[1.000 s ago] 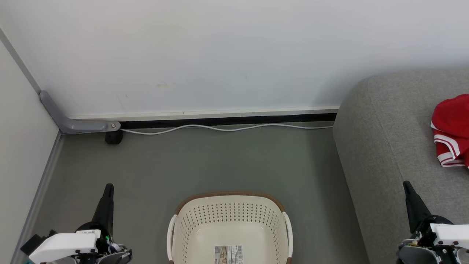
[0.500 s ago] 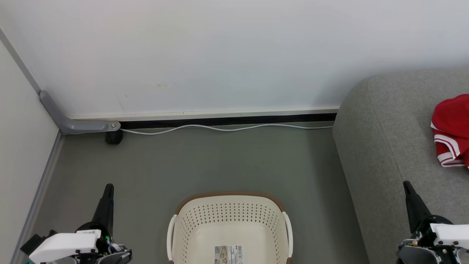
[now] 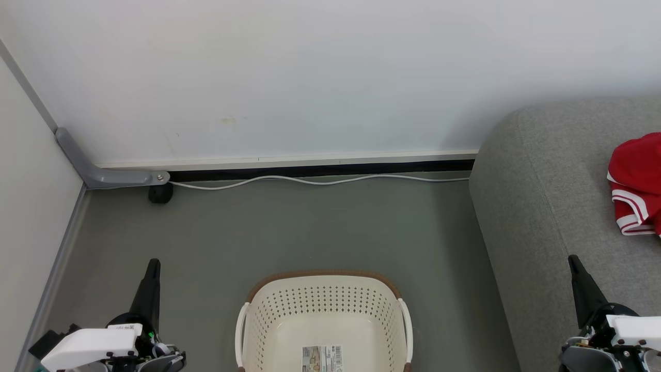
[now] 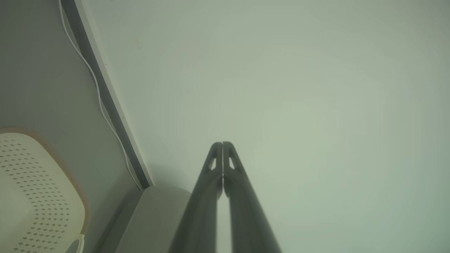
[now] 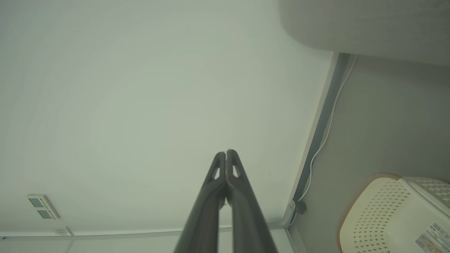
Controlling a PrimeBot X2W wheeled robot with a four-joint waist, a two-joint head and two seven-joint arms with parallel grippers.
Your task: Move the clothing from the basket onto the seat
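The cream basket [image 3: 324, 281] stands on the floor at the bottom middle of the head view, with a label sticker [image 3: 322, 358] on its bare floor. Red clothing with white stripes [image 3: 636, 186] lies on the grey seat [image 3: 542, 196] at the right edge. My left gripper [image 3: 152, 264] is shut at the lower left, left of the basket, holding nothing. My right gripper [image 3: 573, 261] is shut at the lower right, over the seat's front part. In the left wrist view my left gripper [image 4: 222, 144] points at the wall with the basket [image 4: 31, 189] at the left. In the right wrist view my right gripper [image 5: 225, 153] has the basket [image 5: 386, 211] at the lower right.
A white wall runs along the back with a white cable [image 3: 320, 181] lying along its base. A grey metal bracket [image 3: 103, 175] and a small black wheel [image 3: 160, 192] sit in the left corner. Grey floor [image 3: 310, 227] lies between the basket and the wall.
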